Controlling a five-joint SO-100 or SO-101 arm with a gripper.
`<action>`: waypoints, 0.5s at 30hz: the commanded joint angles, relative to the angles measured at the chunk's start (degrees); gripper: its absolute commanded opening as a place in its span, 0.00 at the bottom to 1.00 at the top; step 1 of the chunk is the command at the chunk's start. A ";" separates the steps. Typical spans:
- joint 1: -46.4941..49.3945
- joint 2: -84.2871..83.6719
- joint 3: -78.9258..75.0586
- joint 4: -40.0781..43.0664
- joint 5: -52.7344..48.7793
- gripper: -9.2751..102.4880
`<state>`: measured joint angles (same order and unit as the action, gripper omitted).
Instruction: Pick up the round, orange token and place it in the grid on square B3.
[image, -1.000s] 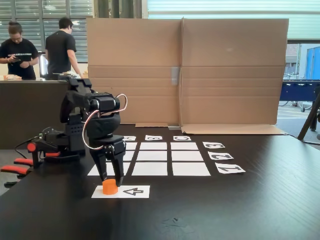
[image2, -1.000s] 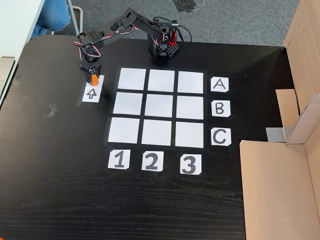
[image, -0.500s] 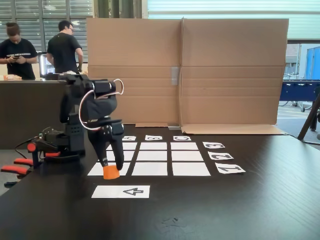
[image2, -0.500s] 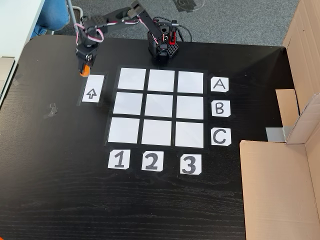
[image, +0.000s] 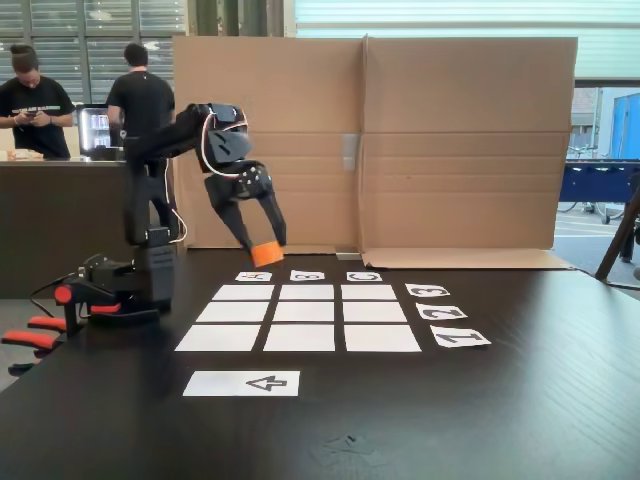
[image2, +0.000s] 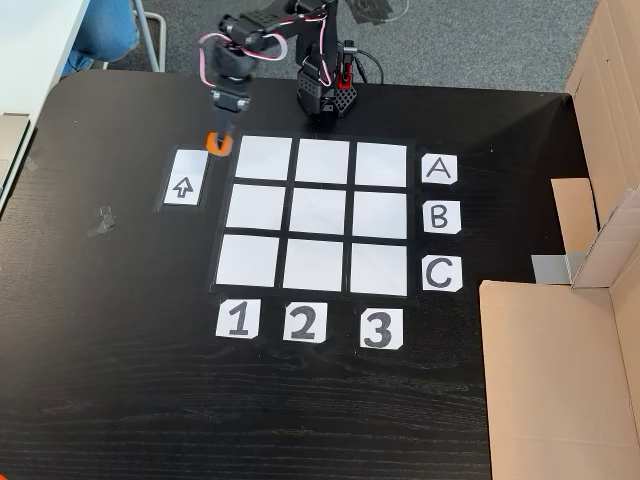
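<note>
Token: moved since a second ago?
Yes. The token, gripped by the gripper, has left the arrow sheet; it is now raised, toward the grid.

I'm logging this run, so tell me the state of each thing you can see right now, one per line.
token: held in the gripper, lifted clear of the table.
gripper: shut on the token, raised.
grid: all nine cells bare.
square B3: bare, token not yet placed.
arrow sheet: flat on the table, nothing on it.
cardboard screen: standing upright behind the grid.
</note>
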<state>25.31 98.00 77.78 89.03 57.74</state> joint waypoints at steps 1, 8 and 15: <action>-6.68 5.27 1.23 0.53 2.46 0.08; -23.12 9.23 5.19 0.53 7.38 0.08; -39.55 9.76 8.44 0.53 15.29 0.08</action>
<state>-9.32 105.82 86.04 89.38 69.61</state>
